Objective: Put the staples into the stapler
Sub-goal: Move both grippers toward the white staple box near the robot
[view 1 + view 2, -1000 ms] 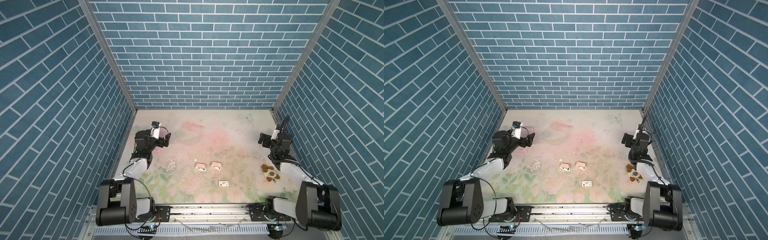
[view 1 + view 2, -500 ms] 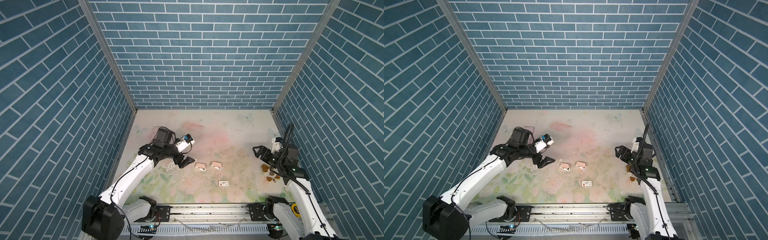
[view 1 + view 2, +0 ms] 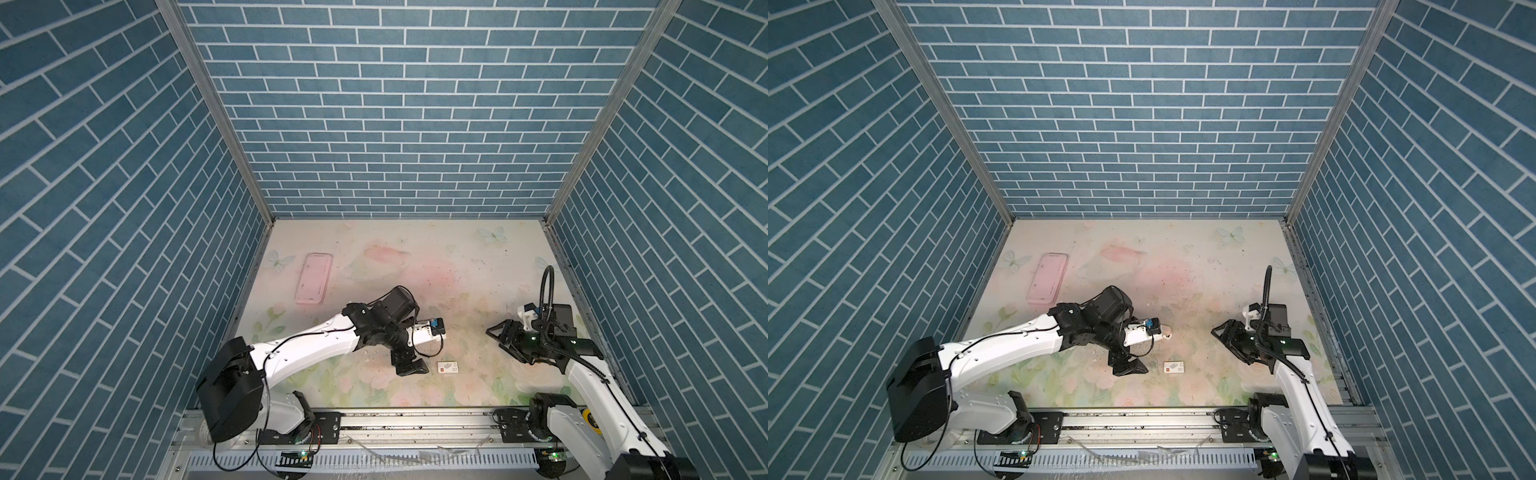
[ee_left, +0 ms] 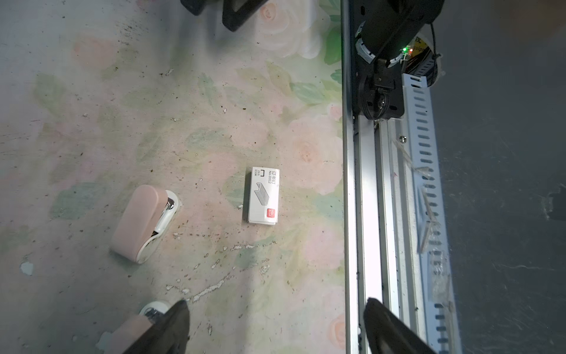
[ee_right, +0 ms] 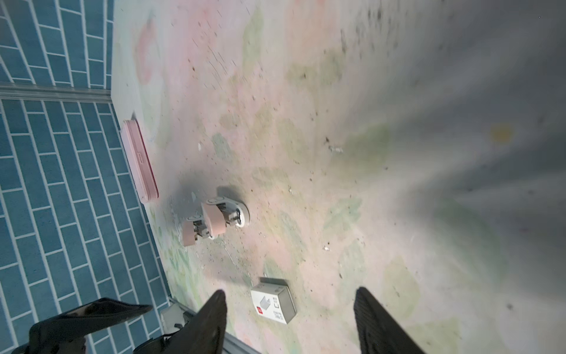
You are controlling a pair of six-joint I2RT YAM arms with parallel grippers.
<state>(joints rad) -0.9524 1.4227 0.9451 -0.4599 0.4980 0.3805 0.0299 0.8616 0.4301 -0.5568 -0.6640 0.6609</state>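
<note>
Near the rail (image 4: 367, 214), the box (image 4: 263, 196) lies flat, apart from the stapler (image 4: 141, 223); staples are unseen, likely inside. Both left gripper (image 4: 275, 302) and right gripper (image 5: 290, 289) gape empty. Light, stiff card, probably slippery: pinch its long sides.

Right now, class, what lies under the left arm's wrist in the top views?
A pink stapler and a second stapler lie on the floral mat, as the left wrist view shows. In both top views the left arm covers them almost wholly.
</note>
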